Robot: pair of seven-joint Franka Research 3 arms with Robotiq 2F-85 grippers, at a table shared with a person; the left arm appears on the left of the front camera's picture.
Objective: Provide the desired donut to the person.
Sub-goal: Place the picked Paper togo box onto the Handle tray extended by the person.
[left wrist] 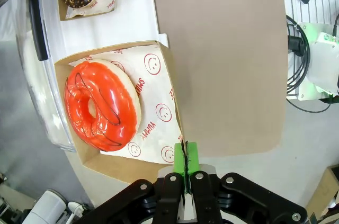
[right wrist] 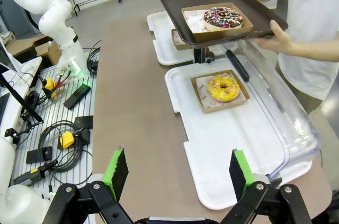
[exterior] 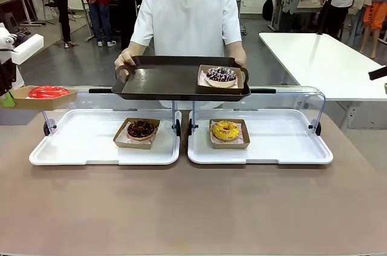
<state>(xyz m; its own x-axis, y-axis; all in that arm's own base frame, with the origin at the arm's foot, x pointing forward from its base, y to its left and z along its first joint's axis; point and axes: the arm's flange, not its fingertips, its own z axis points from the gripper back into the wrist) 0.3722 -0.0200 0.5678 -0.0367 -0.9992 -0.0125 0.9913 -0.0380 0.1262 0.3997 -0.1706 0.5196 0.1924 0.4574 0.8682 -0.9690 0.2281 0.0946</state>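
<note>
Red-glazed donut (left wrist: 102, 105) is seen lying in a cardboard box (left wrist: 159, 83), whose edge is pinched between the closed pads of the left gripper (left wrist: 186, 159); the box is held aloft at the table's left end, above the left white tray (exterior: 84, 147). The right gripper (right wrist: 179, 170) is held wide open, with nothing in it. A dark tray (exterior: 160, 80) with a sprinkled donut (exterior: 221, 76) is held by the person (exterior: 187, 20) over the display case.
</note>
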